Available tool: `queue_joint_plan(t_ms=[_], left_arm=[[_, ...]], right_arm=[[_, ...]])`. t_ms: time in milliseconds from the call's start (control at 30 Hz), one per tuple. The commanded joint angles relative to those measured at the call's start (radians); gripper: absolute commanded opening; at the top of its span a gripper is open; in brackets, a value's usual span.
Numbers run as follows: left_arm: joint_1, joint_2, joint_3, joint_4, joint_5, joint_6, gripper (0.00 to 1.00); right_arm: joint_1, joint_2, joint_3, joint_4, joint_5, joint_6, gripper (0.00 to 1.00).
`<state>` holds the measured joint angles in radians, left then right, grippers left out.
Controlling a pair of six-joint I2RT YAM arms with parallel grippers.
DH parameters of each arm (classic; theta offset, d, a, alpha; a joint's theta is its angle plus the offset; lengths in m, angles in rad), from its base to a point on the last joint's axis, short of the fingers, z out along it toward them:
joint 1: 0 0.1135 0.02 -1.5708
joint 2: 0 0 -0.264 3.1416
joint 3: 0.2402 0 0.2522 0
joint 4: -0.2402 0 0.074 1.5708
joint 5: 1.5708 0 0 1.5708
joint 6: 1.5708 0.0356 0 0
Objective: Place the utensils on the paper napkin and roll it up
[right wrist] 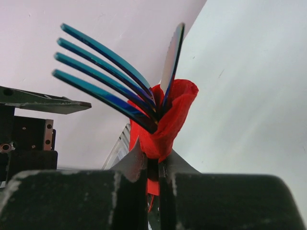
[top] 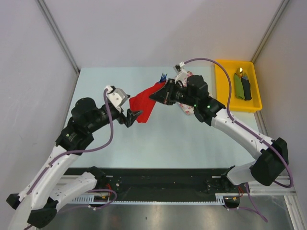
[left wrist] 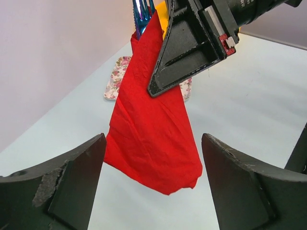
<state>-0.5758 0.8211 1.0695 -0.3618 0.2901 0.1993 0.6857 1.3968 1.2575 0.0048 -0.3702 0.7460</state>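
At the left of the top view, the left gripper (top: 135,116) reaches toward the middle of the table (top: 168,139). Its fingers (left wrist: 72,182) are spread wide. In the left wrist view the loose lower end of the napkin (left wrist: 153,134) shows in the gap between them and appears to touch neither.

The napkin (top: 144,103) is a red sheet stretched on a slant in the middle of the top view, lower left to upper right. Its lower part fans out wide and creased, and its upper part is gathered narrow.

At that upper end the right gripper (top: 161,93) is pressed together on the napkin, pinching the red paper where it wraps the utensils (top: 163,76). In the right wrist view the two fingers (right wrist: 120,191) meet around the bunched paper (right wrist: 168,124). The four blue tines of a fork (right wrist: 105,81) and a thin knife (right wrist: 171,57) stick up out of it. The left wrist view shows the same blue tips (left wrist: 142,14) just above the top of the red sheet.

A floral cloth (top: 186,109) lies flat on the table beneath the right arm, partly hidden by it. At the far right of the top view sits a yellow tray (top: 220,86) holding a green roll (top: 239,84) and a dark roll (top: 246,89) side by side.
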Motion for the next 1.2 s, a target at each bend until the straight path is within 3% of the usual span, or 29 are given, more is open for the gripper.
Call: queue_joint_plan(t_ms=[0, 100, 300, 533, 767, 1167], left_arm=[[-0.021, 0.042, 0.037, 0.004, 0.022, 0.048, 0.85], [-0.024, 0.082, 0.043, 0.006, 0.107, 0.009, 0.81], [-0.025, 0.138, 0.060, 0.009, 0.130, -0.060, 0.72], [-0.024, 0.174, 0.055, 0.023, 0.190, -0.150, 0.52], [0.039, 0.185, 0.027, 0.038, 0.290, -0.277, 0.52], [0.154, 0.187, -0.052, 0.180, 0.576, -0.483, 0.49]], right_arm=[[0.006, -0.010, 0.042, 0.064, -0.016, -0.005, 0.00], [0.015, -0.010, 0.037, 0.106, -0.045, -0.005, 0.00], [0.031, -0.027, 0.040, 0.129, -0.059, -0.027, 0.00], [0.034, -0.042, 0.031, 0.175, -0.078, -0.019, 0.00], [0.026, -0.059, 0.008, 0.237, -0.099, 0.004, 0.00], [0.009, -0.061, -0.012, 0.317, -0.131, 0.038, 0.00]])
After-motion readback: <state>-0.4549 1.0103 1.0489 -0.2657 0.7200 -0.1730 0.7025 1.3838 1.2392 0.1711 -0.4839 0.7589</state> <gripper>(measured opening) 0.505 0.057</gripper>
